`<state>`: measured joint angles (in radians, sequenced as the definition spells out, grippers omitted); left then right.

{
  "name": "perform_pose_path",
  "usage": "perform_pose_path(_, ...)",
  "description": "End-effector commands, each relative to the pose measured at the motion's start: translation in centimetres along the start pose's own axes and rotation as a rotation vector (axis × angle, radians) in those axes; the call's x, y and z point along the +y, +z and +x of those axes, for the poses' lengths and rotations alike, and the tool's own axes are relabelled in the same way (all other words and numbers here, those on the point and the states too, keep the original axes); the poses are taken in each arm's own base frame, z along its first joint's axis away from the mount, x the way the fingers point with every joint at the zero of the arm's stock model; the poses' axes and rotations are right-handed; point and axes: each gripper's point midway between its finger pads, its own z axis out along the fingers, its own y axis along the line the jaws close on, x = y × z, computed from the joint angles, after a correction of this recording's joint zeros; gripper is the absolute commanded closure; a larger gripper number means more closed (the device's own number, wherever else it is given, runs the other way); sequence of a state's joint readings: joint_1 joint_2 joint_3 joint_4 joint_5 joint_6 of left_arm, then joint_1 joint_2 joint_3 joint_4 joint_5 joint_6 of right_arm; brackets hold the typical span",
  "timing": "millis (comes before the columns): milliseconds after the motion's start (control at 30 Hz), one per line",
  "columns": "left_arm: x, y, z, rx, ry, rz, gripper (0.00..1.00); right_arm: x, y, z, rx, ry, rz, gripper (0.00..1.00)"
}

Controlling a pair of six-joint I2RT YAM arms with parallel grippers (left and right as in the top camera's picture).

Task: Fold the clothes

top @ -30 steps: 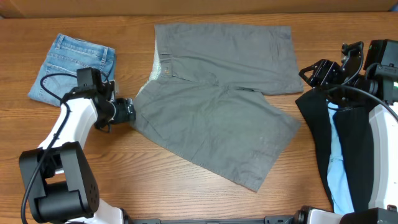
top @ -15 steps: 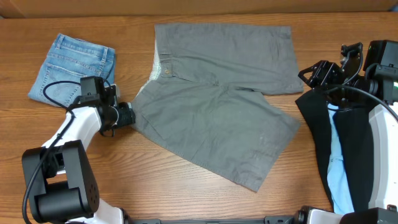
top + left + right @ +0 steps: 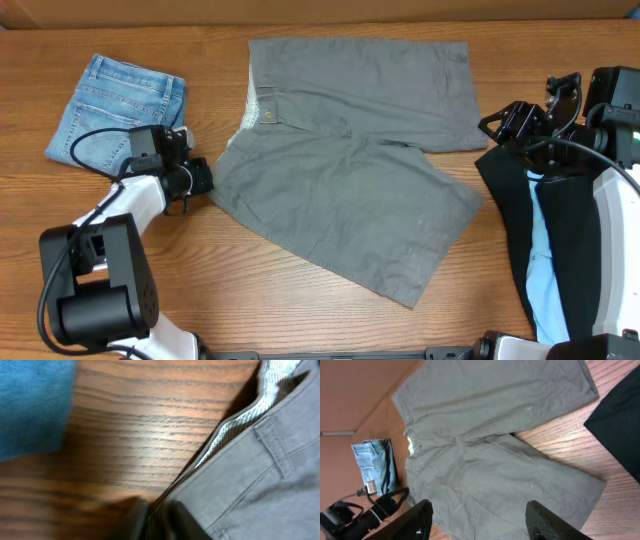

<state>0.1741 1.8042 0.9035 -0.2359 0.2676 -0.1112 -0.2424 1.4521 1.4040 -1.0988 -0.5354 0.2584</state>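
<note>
The left claw [image 3: 156,519] is closing on the waistband edge of the grey shorts [image 3: 350,170]. From there the shorts spread flat across the tabletop [image 3: 250,290], away from the claw. Folded jeans [image 3: 120,110] lie near it on its other side. The right claw [image 3: 482,522] hangs wide apart by the shorts' leg hem, with black clothes [image 3: 565,230] just beside it.

In the wrist view the left gripper [image 3: 159,522] was blurred and cut by the bottom edge at the shorts [image 3: 260,475]; its grip could not be told. The denim [image 3: 30,405] was a blue blur. Overhead, the right arm [image 3: 610,215] hid part of the black garment [image 3: 505,210].
</note>
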Motion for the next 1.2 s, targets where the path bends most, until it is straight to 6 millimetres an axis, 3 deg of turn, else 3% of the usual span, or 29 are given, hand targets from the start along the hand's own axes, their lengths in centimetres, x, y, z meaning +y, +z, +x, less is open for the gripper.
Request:
perform_pose_path(0, 0.6, 2.8, 6.1, 0.191, -0.059, 0.020, 0.88, 0.1, -0.2, -0.1, -0.004, 0.001, -0.004, 0.37)
perform_pose_path(133, 0.6, 2.6, 6.0, 0.189, -0.052, 0.020, 0.95, 0.0, -0.2, 0.1, 0.001, 0.005, 0.001, 0.37)
perform_pose_path(333, 0.5, 1.5, 5.9, 0.208, -0.046, 0.009, 0.96, -0.7, -0.3, 0.2, 0.003, 0.014, 0.042, 0.37)
perform_pose_path(567, 1.8, -2.4, 4.3, 0.226, -0.004, -0.135, 0.96, -2.4, -0.3, 1.8, 0.056, 0.067, 0.126, 0.45)
perform_pose_path(700, 2.0, -5.2, 3.0, 0.225, 0.026, -0.193, 0.96, -4.8, 0.1, 4.9, 0.154, 0.202, 0.225, 0.45)
perform_pose_path(800, 1.8, -6.2, 2.4, 0.207, 0.033, -0.205, 0.95, -6.4, 1.3, 7.9, 0.246, 0.283, 0.263, 0.53)
perform_pose_path(1000, 1.7, -6.6, 2.3, 0.201, 0.034, -0.205, 0.93, -9.5, 4.8, 15.3, 0.441, 0.406, 0.292, 0.61)
perform_pose_path(1167, 1.7, -6.6, 2.4, 0.203, 0.034, -0.204, 0.92, -9.9, 6.7, 20.1, 0.557, 0.435, 0.270, 0.62)
